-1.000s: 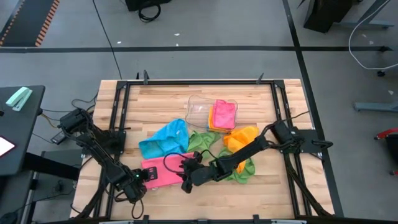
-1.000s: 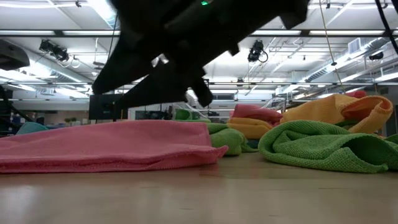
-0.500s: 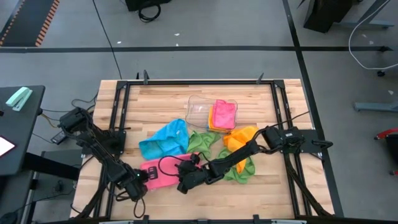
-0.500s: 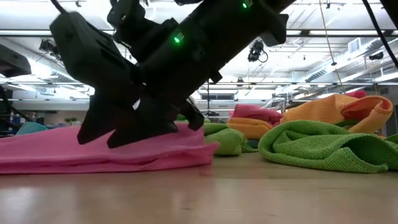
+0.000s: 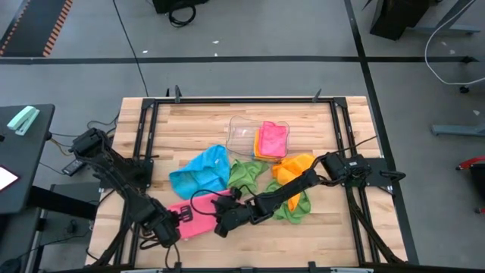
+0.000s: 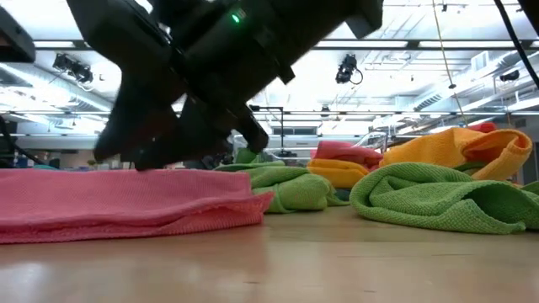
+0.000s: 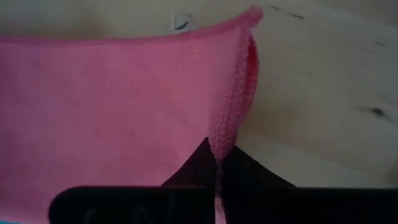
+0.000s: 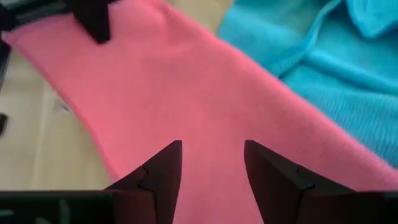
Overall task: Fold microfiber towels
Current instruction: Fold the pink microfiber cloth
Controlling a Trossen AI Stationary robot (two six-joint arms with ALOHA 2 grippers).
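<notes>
Near the front of the table (image 5: 189, 121) lies the pink towel (image 5: 195, 214). At its left edge, the left gripper (image 5: 170, 225) pinches the cloth tight. Over its right end, the right gripper (image 5: 220, 221) hangs with fingers apart, holding nothing.

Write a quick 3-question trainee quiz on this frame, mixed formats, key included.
1. True or false: the left end effector is shut on the edge of the pink towel.
2. What lies in the clear tray? A) a blue towel B) folded pink and orange towels C) nothing
3. Fill in: the right end effector is open over the ____ towel.

Key: 1 true; 2 B; 3 pink
</notes>
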